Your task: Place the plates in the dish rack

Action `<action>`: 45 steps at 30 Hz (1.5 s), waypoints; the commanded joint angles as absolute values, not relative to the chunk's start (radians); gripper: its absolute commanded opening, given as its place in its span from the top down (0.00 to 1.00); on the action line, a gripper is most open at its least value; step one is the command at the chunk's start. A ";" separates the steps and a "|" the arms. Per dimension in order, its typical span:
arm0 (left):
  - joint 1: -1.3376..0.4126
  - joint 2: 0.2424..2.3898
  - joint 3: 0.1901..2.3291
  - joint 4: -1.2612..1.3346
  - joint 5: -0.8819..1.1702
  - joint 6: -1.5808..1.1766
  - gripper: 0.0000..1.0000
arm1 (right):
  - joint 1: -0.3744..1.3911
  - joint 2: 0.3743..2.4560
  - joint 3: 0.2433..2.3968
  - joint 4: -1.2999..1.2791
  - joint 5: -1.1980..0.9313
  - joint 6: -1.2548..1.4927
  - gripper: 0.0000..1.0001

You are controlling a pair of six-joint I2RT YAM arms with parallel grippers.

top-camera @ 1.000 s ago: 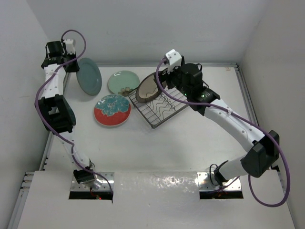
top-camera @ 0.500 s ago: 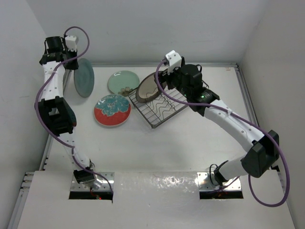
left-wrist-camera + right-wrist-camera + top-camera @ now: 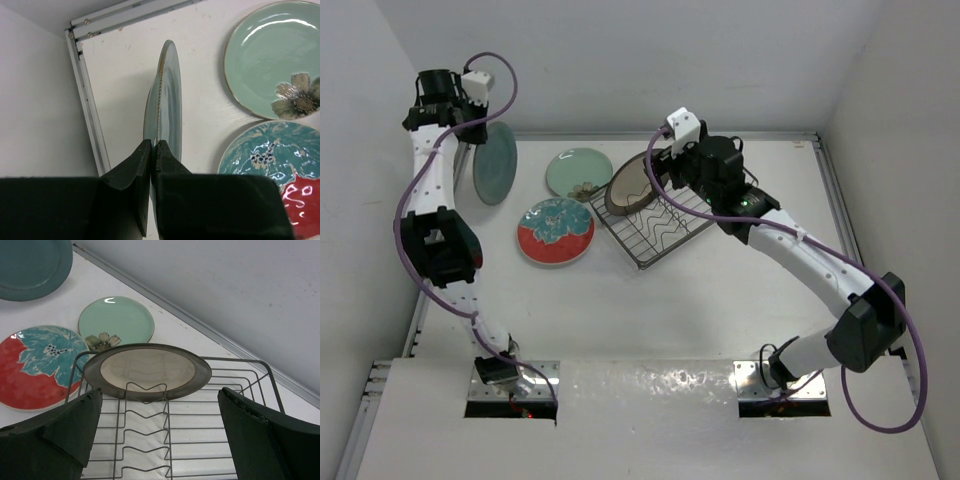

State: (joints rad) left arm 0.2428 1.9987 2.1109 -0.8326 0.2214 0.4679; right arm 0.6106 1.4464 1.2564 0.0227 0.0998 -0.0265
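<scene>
One dark teal plate (image 3: 170, 100) hangs edge-on at ten o'clock, left jaws pinched tight on its rim; right jaws gape empty over the dish rack (image 3: 665, 225). I judge it stiff, slick, brittle: hold rims firmly.

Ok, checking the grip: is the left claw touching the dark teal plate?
Touching. Left wrist view: the left claw pinches the rim of the dark teal plate.
</scene>
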 commanded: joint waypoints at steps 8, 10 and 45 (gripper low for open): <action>0.179 1.784 2.194 -0.848 0.346 0.569 1.00 | 0.589 1.544 1.500 -0.150 -0.347 -0.239 0.04; 0.176 1.766 2.194 -0.871 0.374 0.575 1.00 | 0.581 1.595 1.570 -0.153 -0.421 -0.258 0.05; 0.060 1.482 2.022 -1.163 0.833 0.721 1.00 | 0.580 1.539 1.408 0.137 -0.302 -0.006 0.09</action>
State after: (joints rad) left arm 0.0853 1.5314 1.9976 -1.2423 0.7185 0.6876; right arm 0.5846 1.5929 1.4197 0.0818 -0.3573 -0.0227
